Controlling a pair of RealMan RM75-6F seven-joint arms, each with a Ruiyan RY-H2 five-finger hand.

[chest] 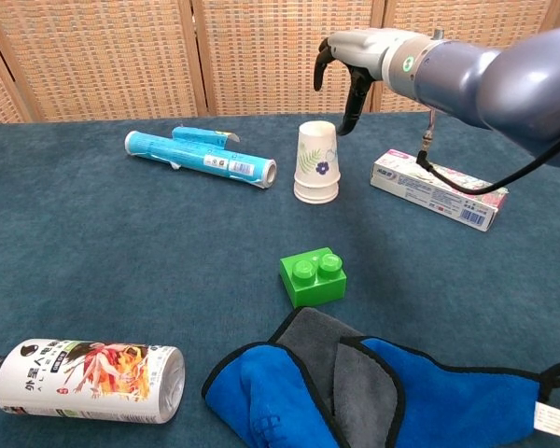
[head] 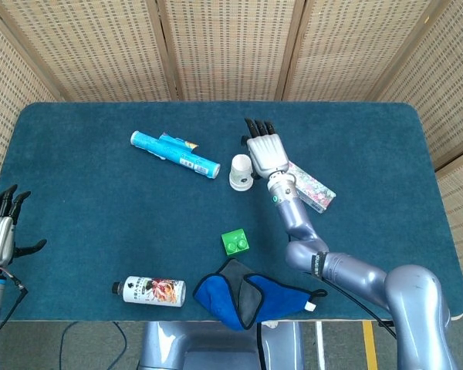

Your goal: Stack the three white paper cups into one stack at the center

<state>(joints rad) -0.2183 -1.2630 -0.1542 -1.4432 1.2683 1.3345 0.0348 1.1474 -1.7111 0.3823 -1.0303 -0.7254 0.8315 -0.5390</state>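
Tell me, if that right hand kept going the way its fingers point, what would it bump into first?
Probably nothing on the table. In the head view the right hand points toward the far edge, and only bare blue table lies ahead. The cup stack sits beside it, out of that line.
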